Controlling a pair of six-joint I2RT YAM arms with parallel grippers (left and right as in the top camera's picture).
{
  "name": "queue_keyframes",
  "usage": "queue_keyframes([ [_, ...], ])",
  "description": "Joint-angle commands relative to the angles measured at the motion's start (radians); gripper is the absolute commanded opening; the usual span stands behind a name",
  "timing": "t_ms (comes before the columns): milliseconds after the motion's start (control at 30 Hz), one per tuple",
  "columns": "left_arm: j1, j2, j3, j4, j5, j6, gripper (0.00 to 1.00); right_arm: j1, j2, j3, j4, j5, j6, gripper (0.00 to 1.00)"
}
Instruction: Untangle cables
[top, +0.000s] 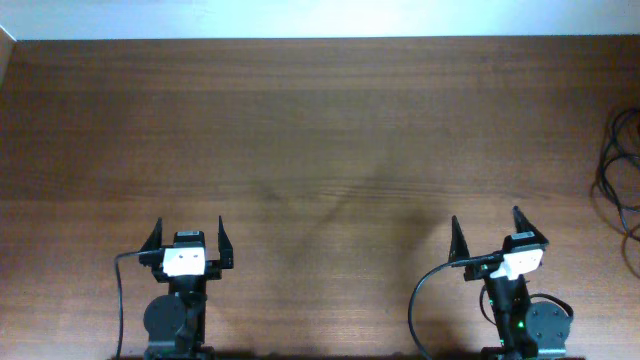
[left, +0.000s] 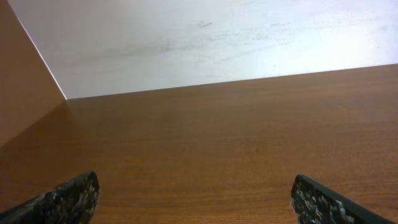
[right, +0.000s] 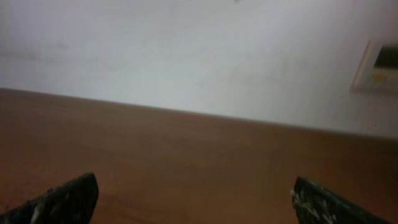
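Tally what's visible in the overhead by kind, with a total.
Black two-finger grippers: 2, the left gripper and the right gripper, jaws open on both
Thin black cable tangle: 1, at the right edge and partly cut off by the frame, so strands can't be counted
Brown wooden table: 1
Total: 4

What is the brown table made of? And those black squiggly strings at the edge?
The table looks like wood or wood-look laminate: brown, with long streaky grain lines and a smooth, dull sheen. The cables look like thin cords with a black rubbery or plastic coat. They bend in loose loops, but they are too small to be sure.
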Motion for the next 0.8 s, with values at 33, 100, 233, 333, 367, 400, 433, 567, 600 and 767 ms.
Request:
queue_keyframes([
  [33,0.003,-0.008,-0.002,-0.005,0.007,-0.012,0.99,-0.006,-0.011,-0.007,0.007,0.061,0.069,0.99],
  [100,0.003,-0.008,-0.002,-0.005,0.007,-0.012,0.99,-0.006,-0.011,-0.007,0.007,0.063,0.08,0.99],
  [233,0.003,-0.008,-0.002,-0.005,0.007,-0.012,0.99,0.06,-0.011,-0.007,-0.009,0.125,0.201,0.99],
  [333,0.003,-0.008,-0.002,-0.005,0.007,-0.012,0.99,0.132,-0.011,-0.007,-0.035,0.27,0.196,0.99],
  [367,0.003,-0.008,-0.002,-0.005,0.007,-0.012,0.99,0.129,-0.011,-0.007,-0.053,0.27,0.155,0.99],
  [400,0.003,-0.008,-0.002,-0.005,0.007,-0.012,0.99,0.129,-0.011,-0.007,-0.057,0.269,0.113,0.99],
  [433,0.003,-0.008,-0.002,-0.005,0.007,-0.012,0.99,0.129,-0.011,-0.007,-0.062,0.269,0.076,0.99],
  [567,0.003,-0.008,-0.002,-0.005,0.007,-0.012,0.99,0.129,-0.011,-0.007,-0.096,0.252,-0.082,0.99],
  [600,0.003,-0.008,-0.002,-0.005,0.007,-0.012,0.99,0.129,-0.011,-0.007,-0.095,0.249,-0.082,0.99],
  [767,0.003,-0.008,-0.002,-0.005,0.007,-0.012,0.99,0.129,-0.011,-0.007,-0.097,0.238,-0.081,0.99],
])
